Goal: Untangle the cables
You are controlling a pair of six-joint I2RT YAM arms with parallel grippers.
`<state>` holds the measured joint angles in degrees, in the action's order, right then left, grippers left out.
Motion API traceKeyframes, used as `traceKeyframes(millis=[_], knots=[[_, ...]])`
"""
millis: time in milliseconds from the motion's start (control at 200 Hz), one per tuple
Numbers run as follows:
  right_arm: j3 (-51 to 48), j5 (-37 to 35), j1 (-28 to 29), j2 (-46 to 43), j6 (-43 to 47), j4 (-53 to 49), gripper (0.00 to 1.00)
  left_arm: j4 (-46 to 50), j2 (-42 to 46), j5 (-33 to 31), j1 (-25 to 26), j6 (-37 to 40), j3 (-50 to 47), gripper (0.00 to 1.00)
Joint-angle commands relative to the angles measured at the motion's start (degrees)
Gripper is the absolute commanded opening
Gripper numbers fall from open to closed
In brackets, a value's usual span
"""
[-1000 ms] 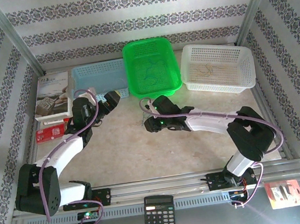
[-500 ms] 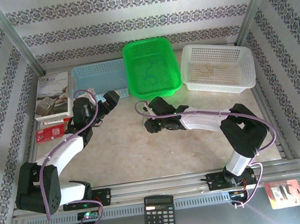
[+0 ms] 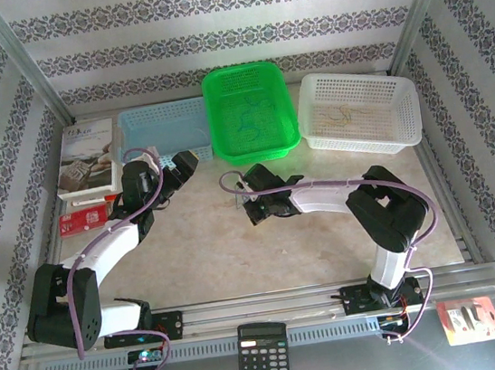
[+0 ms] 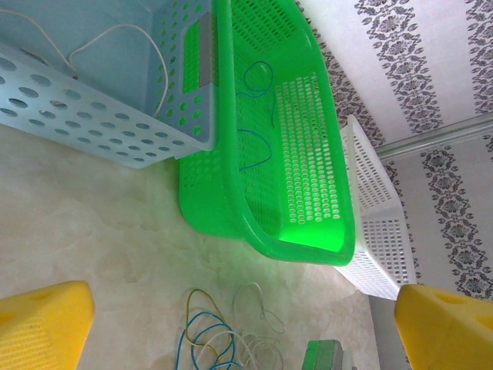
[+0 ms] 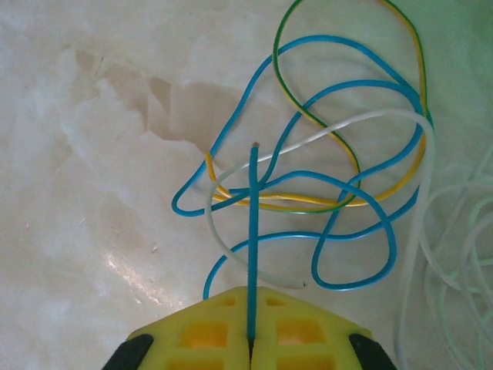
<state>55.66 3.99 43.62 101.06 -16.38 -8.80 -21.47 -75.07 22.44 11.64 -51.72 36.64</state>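
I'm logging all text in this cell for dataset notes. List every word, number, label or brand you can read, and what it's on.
Nothing can be quoted with confidence.
White box: dark print along its top edge, too blurred to read.
Calculator: key markings too small to read.
Red packet: print too small to read.
Red carded pack: nothing legible.
Blue cable in the right gripper: no markings.

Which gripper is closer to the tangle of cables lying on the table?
Right. The right gripper is at the tangle, pinching a blue cable by its end. The left gripper hangs open off to the left, by the blue basket, apart from it.
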Motion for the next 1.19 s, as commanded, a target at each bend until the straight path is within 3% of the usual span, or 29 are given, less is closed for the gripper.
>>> traceKeyframes(millis=[0,380,515,764,979,1189], knots=[[-0.19,1.97,-0.63,-3.73,1.06,-0.14,0.00,-2.15,0.09,1.29,0.19,-1.03,0.45,1.00],[-10.09,18.00,-6.98,-17.22,-2.08,10.37,0.00,-2.45,-1.99,9.52,0.43,-1.14,2.58,1.00],[-11.03,20.86,-8.89,-18.06,-3.79,13.24,0.00,-3.88,-3.65,12.21,1.39,-1.20,2.90,1.00],[-12.68,22.77,-10.80,-21.16,-6.69,17.23,0.00,-7.83,-6.64,16.72,4.76,1.28,3.63,0.91],[-12.51,22.61,-12.14,-25.84,-9.78,17.83,0.00,-10.40,-8.52,18.43,8.63,10.25,2.49,0.89],[-10.94,23.47,-12.57,-29.53,-11.93,17.41,0.00,-7.84,-7.90,14.98,13.67,21.88,2.11,0.90]])
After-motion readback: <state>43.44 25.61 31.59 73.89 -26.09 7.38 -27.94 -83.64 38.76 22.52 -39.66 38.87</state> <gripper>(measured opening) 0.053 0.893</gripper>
